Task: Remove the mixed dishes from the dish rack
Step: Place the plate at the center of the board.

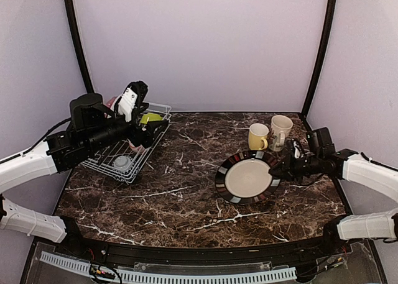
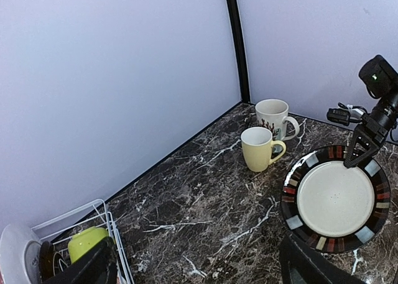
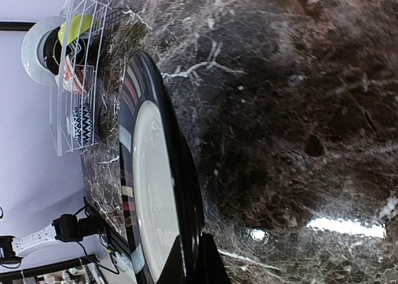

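Dark marble bench (image 1: 180,194) carries the dish rack (image 1: 133,172) at the left of the frame. The left arm reaches across over the rack, and the left gripper (image 1: 150,133) is wide open. At the right, the right arm lies low and the right gripper (image 1: 278,170) is closed on the rim of the black plate (image 1: 247,178).

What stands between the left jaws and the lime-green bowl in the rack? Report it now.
Nothing visible stands between them. The left gripper, jaws open, hangs over the far right side of the dish rack, and the lime-green bowl sits just to the far side of the jaws, inside the rack's wire wall.
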Robot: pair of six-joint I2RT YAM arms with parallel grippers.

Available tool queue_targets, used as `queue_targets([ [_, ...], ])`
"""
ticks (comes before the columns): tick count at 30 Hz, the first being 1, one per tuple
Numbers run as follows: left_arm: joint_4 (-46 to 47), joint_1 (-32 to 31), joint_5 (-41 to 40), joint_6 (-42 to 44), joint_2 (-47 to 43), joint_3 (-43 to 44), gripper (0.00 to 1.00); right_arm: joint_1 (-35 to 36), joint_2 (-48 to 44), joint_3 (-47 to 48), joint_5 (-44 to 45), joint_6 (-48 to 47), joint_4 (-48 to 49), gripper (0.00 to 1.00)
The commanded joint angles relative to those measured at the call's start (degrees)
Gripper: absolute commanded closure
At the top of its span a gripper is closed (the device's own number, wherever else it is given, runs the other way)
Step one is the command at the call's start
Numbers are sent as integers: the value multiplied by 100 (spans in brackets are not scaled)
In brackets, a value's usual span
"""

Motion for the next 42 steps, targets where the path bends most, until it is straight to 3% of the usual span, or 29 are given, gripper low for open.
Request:
queue_targets([
  [1,164,124,123,-263,-74,-110,11,-697,-395,-432,-1378,-37,923,100],
  [9,189,237,90,-276,-67,-126,11,-2202,-88,-1229,-2478,-721,1218,100],
  [18,180,490,159,-402,-38,-102,11,-2294,359,-1343,-2059,-995,1345,100],
  [24,180,696,140,-463,-68,-107,11,-2294,444,-1362,-1184,-1254,1082,99],
  [30,188,953,179,-604,-82,-102,11,-2294,672,-1216,-756,-1397,956,82],
  [34,162,1242,190,-772,-94,-75,10,-2294,664,-1053,-223,-1470,553,64],
  [42,-105,2498,691,-1478,170,217,9,-2294,212,-632,200,-1459,-115,32],
])
